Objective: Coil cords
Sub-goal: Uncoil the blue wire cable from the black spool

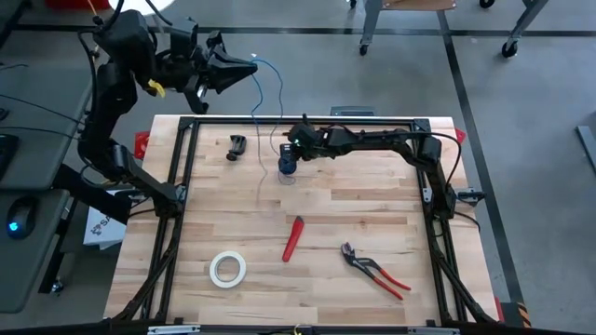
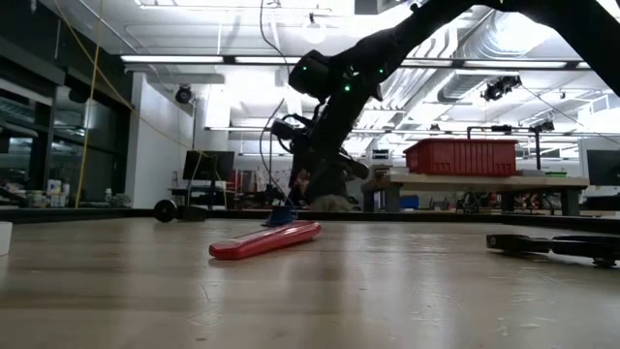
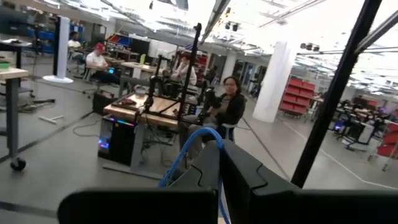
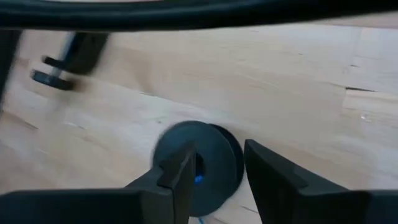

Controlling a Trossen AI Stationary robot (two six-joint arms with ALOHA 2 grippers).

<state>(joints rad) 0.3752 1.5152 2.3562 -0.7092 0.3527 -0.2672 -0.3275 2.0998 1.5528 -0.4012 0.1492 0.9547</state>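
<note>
Overhead camera looked straight down on the table (image 1: pixel 372 200); low camera faced level across it; both shared the red tool (image 1: pixel 293 238). Right wrist camera sat close; left one faced out across the lab.

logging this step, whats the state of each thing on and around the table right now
blue wire: slack, looping up from spool to left hand
spool: on table, under right hand
left hand: raised beyond table edge, shut on wire
right hand: just above spool
red tool: lying flat, untouched
pliers: lying, handles apart
tape roll: flat
</note>
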